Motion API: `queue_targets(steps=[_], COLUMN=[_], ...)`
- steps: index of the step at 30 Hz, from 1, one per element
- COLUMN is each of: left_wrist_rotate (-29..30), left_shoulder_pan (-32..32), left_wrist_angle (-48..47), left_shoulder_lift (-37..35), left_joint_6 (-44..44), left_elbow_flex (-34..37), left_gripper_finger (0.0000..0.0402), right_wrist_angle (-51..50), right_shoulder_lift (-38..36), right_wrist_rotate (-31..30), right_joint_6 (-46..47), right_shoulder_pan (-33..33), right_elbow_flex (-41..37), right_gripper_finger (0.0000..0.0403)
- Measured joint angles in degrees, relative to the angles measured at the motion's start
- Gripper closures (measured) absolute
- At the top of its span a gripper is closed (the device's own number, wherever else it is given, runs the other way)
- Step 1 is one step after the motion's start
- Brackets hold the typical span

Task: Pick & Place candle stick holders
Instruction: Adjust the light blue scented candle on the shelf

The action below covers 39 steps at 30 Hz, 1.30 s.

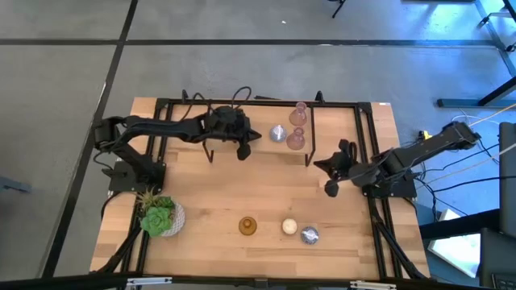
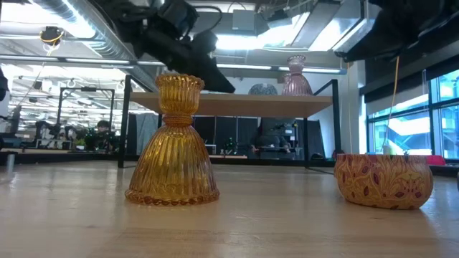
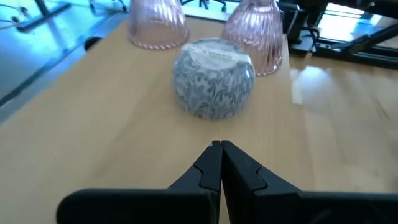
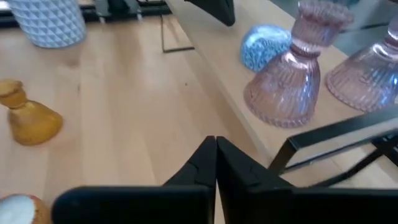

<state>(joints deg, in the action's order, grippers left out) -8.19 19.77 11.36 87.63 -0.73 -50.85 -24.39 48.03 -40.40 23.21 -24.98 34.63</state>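
Right claw (image 4: pixel 216 144) is clenched empty beside the shelf (image 1: pixel 322 153), seemingly between picks; next it must open over the amber holder (image 1: pixel 247 226).

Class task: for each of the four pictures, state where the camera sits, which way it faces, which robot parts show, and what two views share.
High: overhead, facing down; both arms, left gripper, right gripper.
Low: tabletop height, facing level; ribbed amber glass holder; dark arm parts above.
Left wrist: past shut fingers at silvery patterned round holder.
Right wrist: shut fingers, pink ribbed glass holder.
Shared: the amber holder shows in high, low and right wrist.
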Motion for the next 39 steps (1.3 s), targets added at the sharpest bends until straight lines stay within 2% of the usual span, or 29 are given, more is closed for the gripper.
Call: queue_targets(steps=[10,20,28,39], left_wrist_rotate=[-2.57,-3.58,-3.51,-3.69], left_shoulder_pan=[0.32,0.59,1.82,3.43], left_wrist_angle=[8.42,8.14,8.16,7.73], left_shoulder_lift=[6.09,11.31,11.68,12.4], left_joint_6=[-0.3,1.12,2.21,3.02], left_elbow_flex=[-0.2,-6.48,-9.3,-9.33], left_gripper_finger=[0.04,0.04,0.04,0.04], right_wrist_angle=[0.56,0.46,0.38,0.4], right_shoulder_lift=[2.9,3.01,3.01,3.01], right_wrist_rotate=[-0.11,-0.07,0.15,0.75], right_joint_6=[0.38,0.86,1.28,1.46], right_shoulder_pan=[-0.23,-0.23,-0.25,-0.25], right_elbow_flex=[0.0,0.0,0.0,0.0], right_gripper_finger=[0.0399,0.0399,0.04,0.04])
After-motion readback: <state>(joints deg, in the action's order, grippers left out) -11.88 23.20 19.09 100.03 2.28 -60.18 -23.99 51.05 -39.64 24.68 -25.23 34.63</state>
